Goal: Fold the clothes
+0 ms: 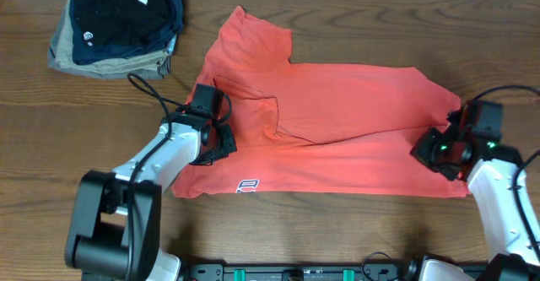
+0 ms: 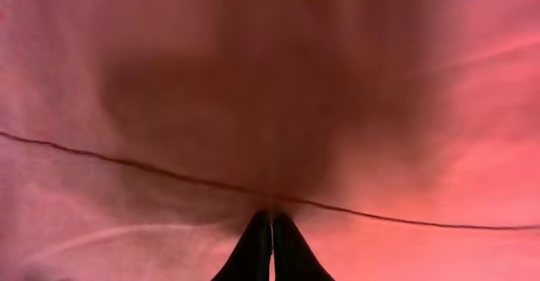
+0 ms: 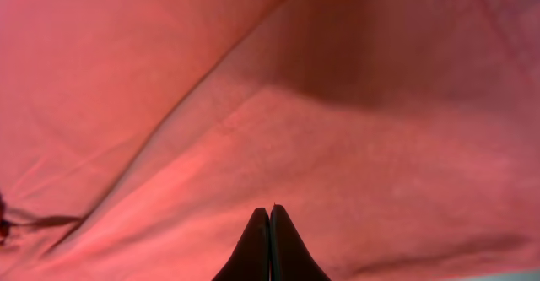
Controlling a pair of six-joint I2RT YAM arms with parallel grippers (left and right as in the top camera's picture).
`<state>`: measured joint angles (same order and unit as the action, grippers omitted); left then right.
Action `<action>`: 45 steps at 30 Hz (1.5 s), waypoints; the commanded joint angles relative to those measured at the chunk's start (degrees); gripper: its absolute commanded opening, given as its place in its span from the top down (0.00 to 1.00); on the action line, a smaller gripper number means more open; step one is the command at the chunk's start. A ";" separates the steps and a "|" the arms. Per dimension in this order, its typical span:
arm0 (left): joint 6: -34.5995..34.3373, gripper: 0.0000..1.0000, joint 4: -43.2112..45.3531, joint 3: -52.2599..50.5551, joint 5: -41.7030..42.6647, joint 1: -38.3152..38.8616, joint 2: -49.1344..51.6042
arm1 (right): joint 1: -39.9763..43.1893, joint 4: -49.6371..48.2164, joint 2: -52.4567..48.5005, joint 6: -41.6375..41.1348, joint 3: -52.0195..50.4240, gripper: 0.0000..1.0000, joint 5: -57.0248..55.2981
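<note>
Left tool: fingers pressed together, pinching the shirt at a seam line near its left side.
Right tool: pressed together above the shirt's right end; I cannot tell if cloth is caught.
Shirt: mid-table, partly doubled over, between the 2 tools.
Doing it well: lift both ends level, keep cloth taut, lay edge on edge.
Pile: back-left, well apart.

Folded pile blocks the far-left corner; bare table beyond the T-shirt gives passage.
</note>
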<state>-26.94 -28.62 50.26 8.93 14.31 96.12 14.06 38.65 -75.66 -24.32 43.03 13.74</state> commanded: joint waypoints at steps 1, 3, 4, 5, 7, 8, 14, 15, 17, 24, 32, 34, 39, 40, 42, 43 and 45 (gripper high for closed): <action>0.72 0.94 -1.86 -0.20 -1.05 -0.24 2.10 | -1.07 -1.84 -0.96 -5.22 -4.70 0.99 -1.60; 0.70 0.94 -3.80 -0.28 -0.96 -0.24 2.78 | -0.94 -2.38 -0.96 -6.71 -6.86 0.99 -3.78; 0.70 0.94 -5.27 -0.31 -0.81 -0.24 2.84 | -0.96 -2.51 -0.98 -7.48 -7.82 0.99 -5.22; 0.72 0.94 -6.86 -0.31 -0.81 -0.24 2.84 | -0.96 -2.67 -0.98 -8.13 -8.66 0.99 -6.38; 0.70 0.94 -9.31 -0.35 -0.85 -0.24 2.84 | -0.96 -2.69 -0.98 -9.92 -10.05 0.99 -8.92; 0.02 0.94 -10.25 -0.46 -0.87 -0.24 2.84 | -0.94 -2.64 -0.98 -10.99 -10.60 0.99 -10.21; -4.98 0.94 -12.87 -2.75 -0.83 -0.24 2.80 | 0.00 -0.22 -0.96 -13.40 -11.21 0.99 -12.26; -5.14 0.94 -12.87 -3.61 -0.85 -0.24 2.80 | 0.48 0.09 -0.96 -13.40 -11.21 0.99 -12.26; -5.35 0.94 -12.90 -5.09 -0.83 -0.24 2.78 | 1.86 0.85 -0.96 -13.40 -11.17 0.99 -12.24; -9.46 0.94 -12.41 -11.08 -0.48 -0.24 1.97 | 7.63 5.14 -0.96 -11.41 -9.77 0.99 -12.26; -11.54 0.94 -17.57 -12.35 6.93 -0.24 -7.80 | 12.33 14.93 -0.96 -10.47 -2.25 0.99 -15.17; -11.56 0.94 -19.65 -12.35 6.91 -0.24 -12.85 | 13.07 17.77 -0.94 -10.54 0.17 0.99 -16.17; -11.96 0.94 -22.10 -12.31 6.91 -0.24 -27.26 | 13.40 22.36 -0.39 -10.54 5.49 0.99 -16.48; -11.93 0.94 -21.90 -12.26 6.88 -0.24 -29.75 | 13.40 22.67 -0.17 -10.25 6.38 0.99 -16.41; -11.15 0.93 -21.70 -11.85 6.88 -0.24 -33.94 | 13.31 22.34 0.17 -7.74 7.61 0.99 -14.73; -10.03 0.87 -21.68 -11.41 6.88 -0.24 -35.28 | 13.22 21.86 0.31 -5.64 8.22 0.99 -13.07; -7.41 0.73 -21.75 -9.73 6.91 -0.24 -36.39 | 12.87 20.61 0.33 -2.84 8.94 0.98 -10.10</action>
<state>-36.67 -50.39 37.85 15.49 14.04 61.28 27.16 60.12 -76.31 -32.53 50.00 -0.16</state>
